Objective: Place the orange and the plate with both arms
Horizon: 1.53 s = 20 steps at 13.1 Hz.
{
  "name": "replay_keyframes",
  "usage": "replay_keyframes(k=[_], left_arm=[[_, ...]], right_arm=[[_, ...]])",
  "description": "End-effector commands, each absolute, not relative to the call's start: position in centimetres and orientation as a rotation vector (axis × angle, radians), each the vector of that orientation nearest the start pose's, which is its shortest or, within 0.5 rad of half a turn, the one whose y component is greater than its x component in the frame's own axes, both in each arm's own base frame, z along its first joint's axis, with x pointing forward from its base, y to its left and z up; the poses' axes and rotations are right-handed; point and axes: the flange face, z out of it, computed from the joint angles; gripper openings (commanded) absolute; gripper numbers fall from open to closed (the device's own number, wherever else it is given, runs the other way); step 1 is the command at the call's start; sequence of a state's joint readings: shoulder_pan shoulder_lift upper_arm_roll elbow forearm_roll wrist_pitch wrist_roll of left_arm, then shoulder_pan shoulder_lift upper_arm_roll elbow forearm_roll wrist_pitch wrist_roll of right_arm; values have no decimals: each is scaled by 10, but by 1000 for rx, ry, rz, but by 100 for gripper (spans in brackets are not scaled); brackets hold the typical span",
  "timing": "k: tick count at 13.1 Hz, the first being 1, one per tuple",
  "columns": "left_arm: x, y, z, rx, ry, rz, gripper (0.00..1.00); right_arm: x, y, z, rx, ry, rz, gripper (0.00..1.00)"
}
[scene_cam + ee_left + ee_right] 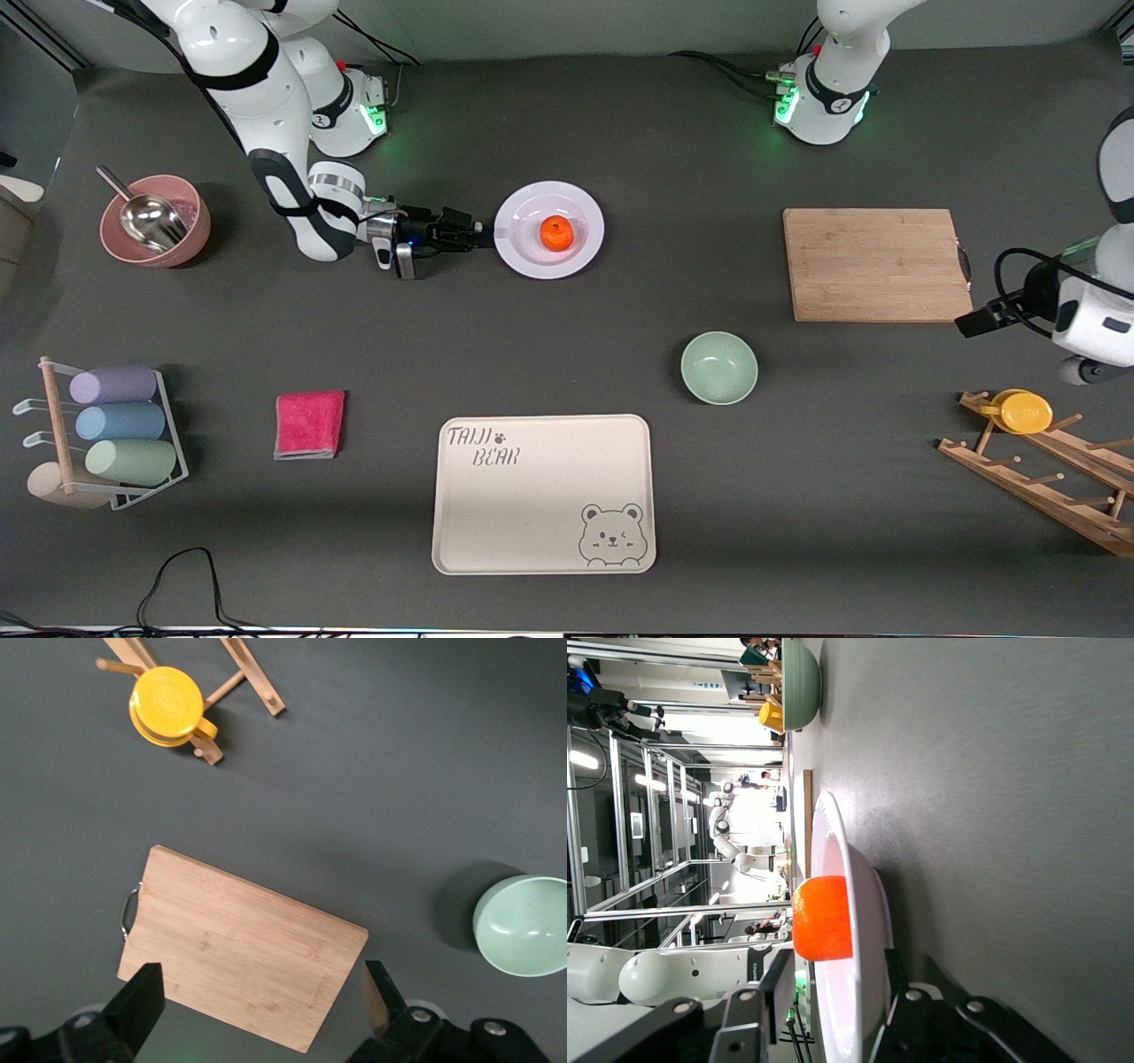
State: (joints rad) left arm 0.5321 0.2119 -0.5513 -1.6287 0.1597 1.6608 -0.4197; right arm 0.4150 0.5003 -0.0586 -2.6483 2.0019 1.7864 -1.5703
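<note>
The white plate (524, 255) lies on the dark table between the two bases, nearer the right arm's end. The orange (556, 233) sits in its middle. My right gripper (478, 232) lies low and level at the plate's rim on the side toward the right arm's end. In the right wrist view its fingers (777, 973) straddle the plate's rim (864, 930), one above and one below, with a gap showing above the rim; the orange (822, 917) is just ahead. My left gripper (973, 322) is open and empty, up over the corner of the cutting board (239, 943).
A wooden cutting board (873, 264) lies toward the left arm's end. A pale-green bowl (718, 367) and a cream bear tray (543, 493) lie nearer the camera. A pink cloth (309, 424), a pink bowl with scoop (155, 221), a cup rack (106, 434) and a wooden rack with a yellow cup (1023, 412) stand around.
</note>
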Motion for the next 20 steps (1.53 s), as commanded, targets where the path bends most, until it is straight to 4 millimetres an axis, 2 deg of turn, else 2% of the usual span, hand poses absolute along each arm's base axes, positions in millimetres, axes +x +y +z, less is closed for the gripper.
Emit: replay_keyframes(k=[1, 2, 4, 5, 6, 7, 8, 9, 11, 14, 15, 18, 20], left_arm=[[596, 38, 505, -3002, -560, 172, 100], [597, 46, 510, -3002, -564, 164, 100], [593, 80, 514, -3002, -514, 163, 100], [591, 87, 517, -3004, -461, 166, 100], [588, 104, 520, -2995, -455, 158, 100], [584, 110, 526, -3046, -437, 149, 100], [578, 122, 533, -3094, -405, 151, 100], [573, 129, 539, -3107, -380, 145, 100], [571, 116, 546, -3108, -353, 145, 100], [569, 77, 552, -3142, -327, 165, 100], [569, 60, 554, -3160, -295, 175, 100], [566, 32, 559, -3172, -214, 205, 100], [567, 13, 561, -3173, -171, 204, 100]], right_arm=[[292, 204, 57, -1825, 28, -55, 47], [293, 207, 57, -1822, 31, -58, 47], [291, 218, 58, -1812, 42, -56, 47], [292, 220, 59, -1808, 40, -57, 46], [292, 220, 59, -1808, 39, -56, 34], [293, 220, 59, -1808, 41, -56, 21], [293, 219, 59, -1808, 43, -57, 2], [294, 219, 60, -1807, 44, -61, 0], [297, 218, 62, -1804, 46, -68, 0], [305, 216, 70, -1787, 47, -90, 0], [314, 214, 79, -1775, 52, -109, 0], [334, 217, 121, -1737, 51, -41, 0], [351, 210, 153, -1757, 53, -13, 0]])
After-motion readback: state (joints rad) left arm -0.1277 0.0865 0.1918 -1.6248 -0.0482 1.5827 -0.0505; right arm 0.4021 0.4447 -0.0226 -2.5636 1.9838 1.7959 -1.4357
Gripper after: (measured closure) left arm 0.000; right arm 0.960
